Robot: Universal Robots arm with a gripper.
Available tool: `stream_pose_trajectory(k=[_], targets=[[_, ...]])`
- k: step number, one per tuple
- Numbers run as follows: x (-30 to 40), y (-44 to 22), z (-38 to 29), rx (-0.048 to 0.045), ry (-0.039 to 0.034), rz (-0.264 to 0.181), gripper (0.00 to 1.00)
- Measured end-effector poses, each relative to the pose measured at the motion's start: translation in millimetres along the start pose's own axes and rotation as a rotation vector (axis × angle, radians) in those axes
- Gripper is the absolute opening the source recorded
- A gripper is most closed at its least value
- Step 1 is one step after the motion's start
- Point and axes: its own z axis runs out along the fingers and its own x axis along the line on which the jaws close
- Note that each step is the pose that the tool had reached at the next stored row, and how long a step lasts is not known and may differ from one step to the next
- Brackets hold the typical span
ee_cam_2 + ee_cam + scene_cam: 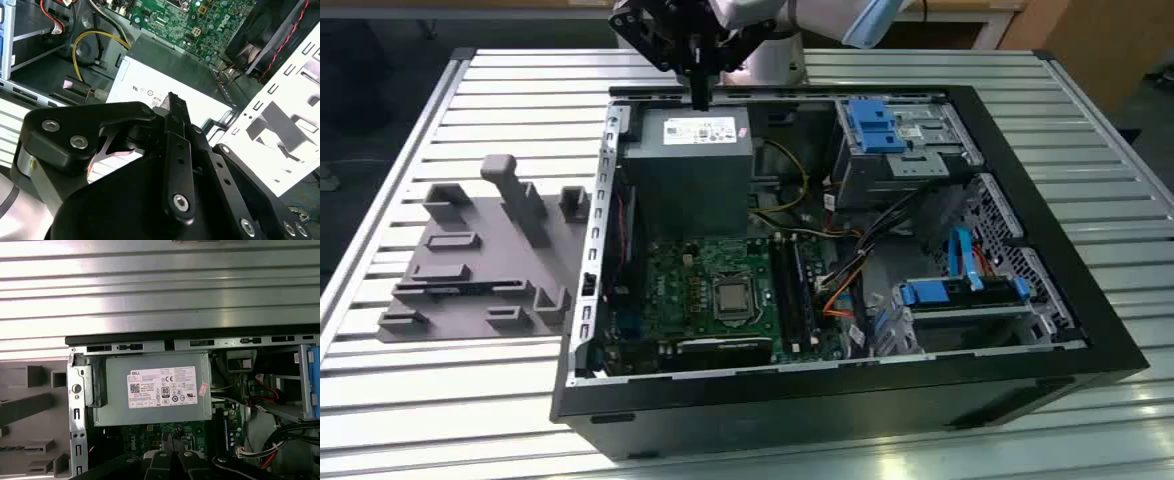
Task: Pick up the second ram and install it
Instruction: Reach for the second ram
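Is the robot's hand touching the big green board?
No, in the exterior view the hand hangs above the grey power supply box, well away from the green board.

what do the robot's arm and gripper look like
The gripper is matte black, built from flat, angular link bars pinned together with round silver screw heads, which show best in the second wrist view. The arm above it is a smooth whitish-grey tube with a pale blue cap at one joint.
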Motion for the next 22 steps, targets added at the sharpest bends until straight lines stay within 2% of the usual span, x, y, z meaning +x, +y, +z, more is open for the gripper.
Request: stream_pose_trajectory(k=[13, 17, 19, 22], targets=[[1.1, -0.1, -0.1, 0.0000, 0.0000, 0.000, 0.11], [5.2, -0.4, -0.2, 0.0001, 0.0000, 0.000, 0.11], [13.0, -1.0, -0.4, 0.0000, 0.0000, 0.000, 0.11], [15.8, -1.2, -0.4, 0.0000, 0.0000, 0.000, 0.11]])
